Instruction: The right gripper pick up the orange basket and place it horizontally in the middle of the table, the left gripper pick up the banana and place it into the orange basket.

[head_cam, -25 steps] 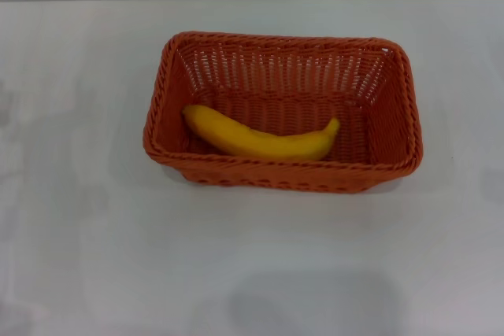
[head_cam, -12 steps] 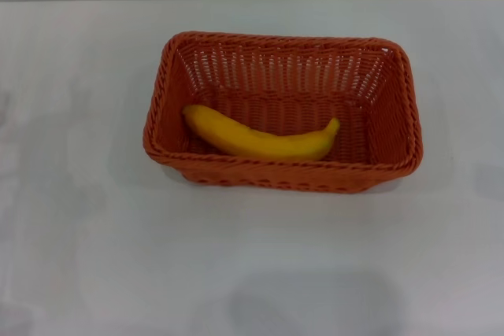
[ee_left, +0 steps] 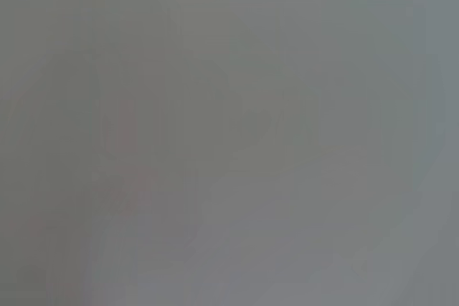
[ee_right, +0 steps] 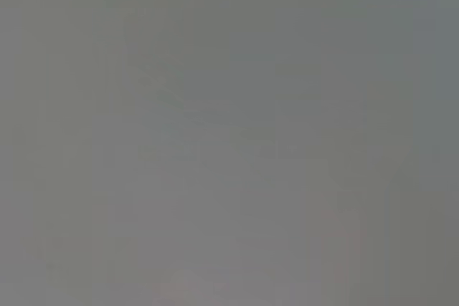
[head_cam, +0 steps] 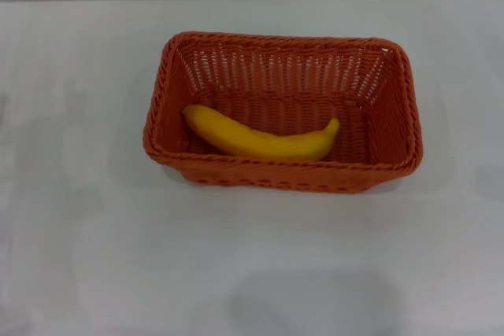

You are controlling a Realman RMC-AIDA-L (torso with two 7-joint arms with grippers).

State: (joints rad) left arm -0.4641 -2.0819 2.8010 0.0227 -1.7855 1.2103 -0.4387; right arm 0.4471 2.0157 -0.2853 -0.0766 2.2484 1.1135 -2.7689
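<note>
Lying inside orange basket on table — banana, both grippers' jaws unseen

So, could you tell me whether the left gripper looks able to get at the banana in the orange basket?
Probably yes: the banana lies uncovered in the open-topped orange basket, near its front wall, with nothing over it. Neither gripper is in view, though, so its starting position is unknown.

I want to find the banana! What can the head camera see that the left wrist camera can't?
Only the head view shows the banana lying inside the orange basket, which sits on the white table. The left wrist view shows a plain grey blur with nothing to recognise in it. Both share one thing: neither shows a gripper or arm.
</note>
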